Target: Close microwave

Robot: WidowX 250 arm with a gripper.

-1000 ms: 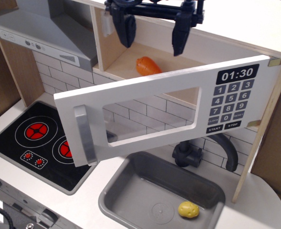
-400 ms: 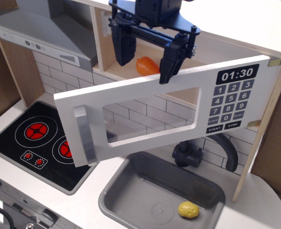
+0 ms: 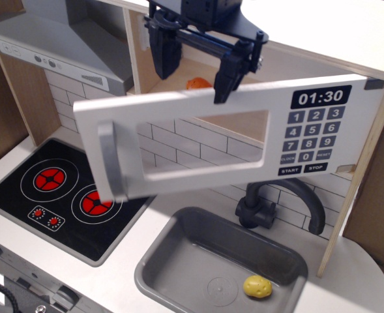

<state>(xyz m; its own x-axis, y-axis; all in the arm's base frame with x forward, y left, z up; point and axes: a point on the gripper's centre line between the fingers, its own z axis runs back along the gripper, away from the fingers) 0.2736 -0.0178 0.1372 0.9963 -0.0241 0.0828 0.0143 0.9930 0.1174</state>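
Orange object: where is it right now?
The orange object sits inside the microwave cavity, upper centre of the view, behind the open door's top edge and between the gripper fingers.

Toy wooden microwave: plywood box set high in the play kitchen, just right of the grey extractor hood, above the sink. Wide white door hinged at the right side, standing open and swung out toward the camera, left edge tilted slightly low. Grey vertical handle at the door's left end, blurred. Rectangular window in the middle, cut clean through, white tile visible behind. Black keypad panel at the right end, showing 01:30, white digits, START and STOP. Cavity partly hidden; holds something orange, possibly a toy carrot.
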